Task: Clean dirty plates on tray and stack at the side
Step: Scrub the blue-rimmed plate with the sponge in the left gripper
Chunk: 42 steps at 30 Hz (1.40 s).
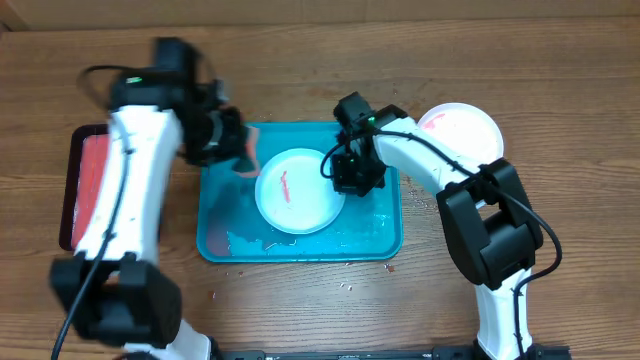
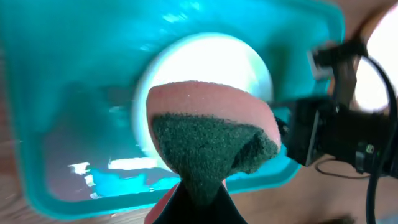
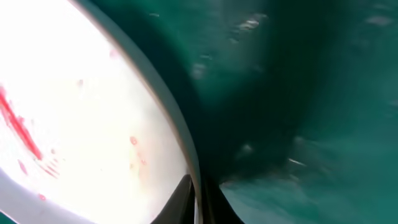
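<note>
A white plate point(image 1: 298, 190) with a red smear lies in the teal-blue tray point(image 1: 370, 235). My right gripper point(image 1: 352, 182) is shut on the plate's right rim; the right wrist view shows the rim point(image 3: 186, 149) pinched between its fingers point(image 3: 198, 202). My left gripper point(image 1: 238, 150) is shut on a pink and green sponge point(image 2: 208, 143) and holds it above the tray's left part, just left of the plate point(image 2: 205, 62). A second white plate point(image 1: 462, 132) with red smears lies on the table to the right of the tray. The yellow-green and mint plates are out of view.
A smaller dark-rimmed tray with red inside point(image 1: 88, 185) lies at the left, partly under my left arm. Wet patches and small bits lie in the teal tray's front point(image 1: 250, 243) and on the table before it point(image 1: 345, 285).
</note>
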{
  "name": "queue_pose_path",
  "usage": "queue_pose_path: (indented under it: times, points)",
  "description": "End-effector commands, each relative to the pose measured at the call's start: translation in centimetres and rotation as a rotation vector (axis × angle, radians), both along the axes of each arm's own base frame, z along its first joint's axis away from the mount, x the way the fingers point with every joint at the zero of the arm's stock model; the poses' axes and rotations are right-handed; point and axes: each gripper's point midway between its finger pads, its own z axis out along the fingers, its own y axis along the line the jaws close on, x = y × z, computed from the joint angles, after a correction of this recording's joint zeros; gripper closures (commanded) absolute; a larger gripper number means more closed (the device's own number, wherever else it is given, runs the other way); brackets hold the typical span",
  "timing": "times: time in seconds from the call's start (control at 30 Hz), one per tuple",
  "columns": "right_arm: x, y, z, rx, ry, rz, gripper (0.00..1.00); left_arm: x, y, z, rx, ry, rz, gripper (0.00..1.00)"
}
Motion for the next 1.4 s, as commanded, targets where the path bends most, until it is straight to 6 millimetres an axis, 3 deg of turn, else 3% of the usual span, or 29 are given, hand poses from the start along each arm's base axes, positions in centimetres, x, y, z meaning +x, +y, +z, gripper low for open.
queue_pose_path:
  times: [0.0,0.23,0.67,0.73,0.8,0.9,0.97,1.23,1.3,1.37]
  points:
    - [-0.5,0.6,-0.4,-0.011,0.002,-0.014,0.95,-0.3,-4.0,-2.6,-0.003,0.053,-0.143,0.96]
    - [-0.4,0.4,-0.4,-0.021,0.003,-0.041,0.96,-0.7,-7.8,-8.0,0.016,0.161,-0.242,0.96]
    - [0.2,0.6,-0.4,-0.008,-0.017,-0.045,0.96,0.0,-8.1,-15.2,0.069,0.28,-0.192,0.96]
    - [0.3,0.6,-0.4,-0.006,-0.022,-0.045,0.96,0.1,-7.1,-16.5,0.16,0.298,-0.145,0.96]
    - [0.5,0.5,-0.4,-0.017,-0.031,-0.047,0.96,0.3,-4.3,-17.5,0.353,0.306,-0.028,0.96]
    - [0.6,0.2,-0.5,-0.03,-0.038,-0.048,0.96,0.3,-0.5,-17.7,0.583,0.3,0.144,0.96]
    - [0.6,0.2,-0.5,-0.032,-0.04,-0.049,0.96,0.3,1.1,-17.6,0.667,0.291,0.204,0.96]
    - [0.6,0.1,-0.5,-0.038,-0.041,-0.049,0.96,0.5,5.9,-16.4,0.847,0.268,0.272,0.96]
    - [0.6,0.1,-0.5,-0.039,-0.04,-0.049,0.96,0.4,6.6,-16.4,0.842,0.282,0.288,0.96]
    - [0.6,0.1,-0.5,-0.038,-0.041,-0.049,0.96,0.3,6.0,-16.7,0.773,0.308,0.272,0.96]
